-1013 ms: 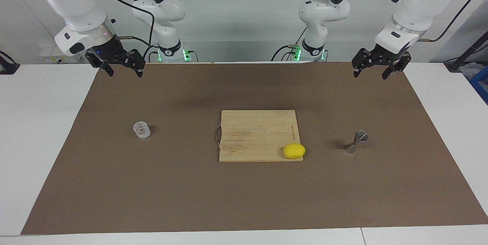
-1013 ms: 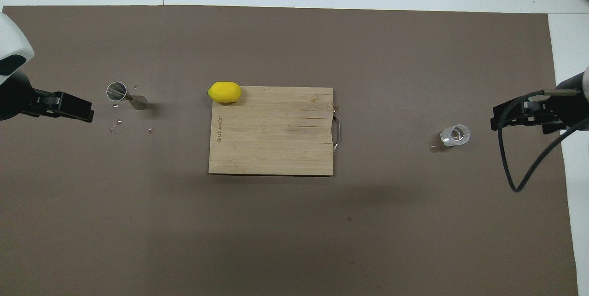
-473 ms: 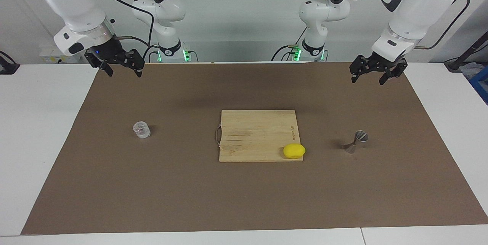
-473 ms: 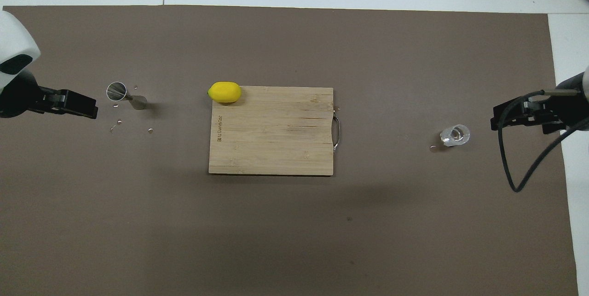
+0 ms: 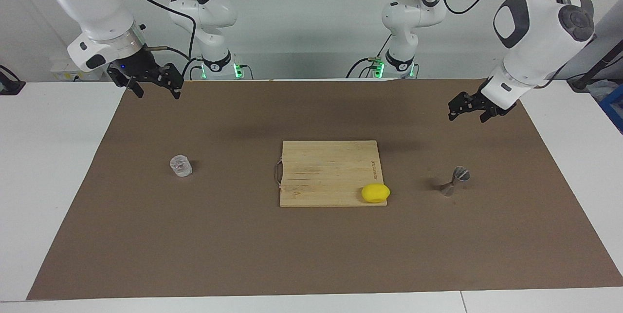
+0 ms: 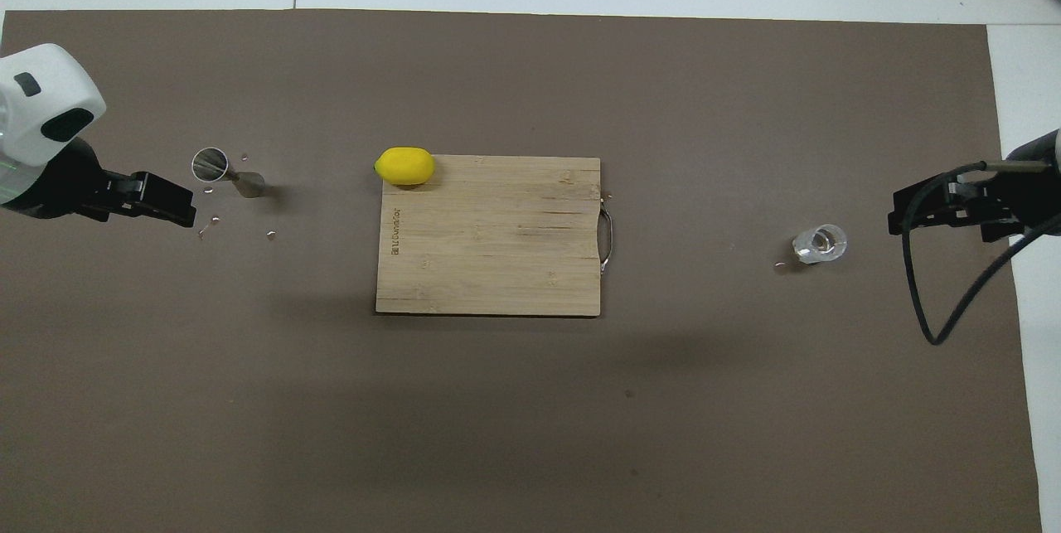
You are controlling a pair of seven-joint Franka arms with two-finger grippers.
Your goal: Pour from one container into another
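The small clear ribbed glass cup stands upright on the brown mat toward the right arm's end. The silver hourglass jigger stands on the mat toward the left arm's end. My left gripper hangs open and empty over the mat, close to the jigger in the overhead view but well above it and not touching. My right gripper waits open and empty, raised over the mat's edge at its own end, apart from the glass.
A wooden cutting board lies in the middle of the brown mat, with a yellow lemon on its corner toward the jigger. Small clear drops lie on the mat around the jigger.
The left arm has swung and lowered, carrying its open gripper out over the mat toward the jigger. The right arm has barely moved. Glass and jigger stand where they were.
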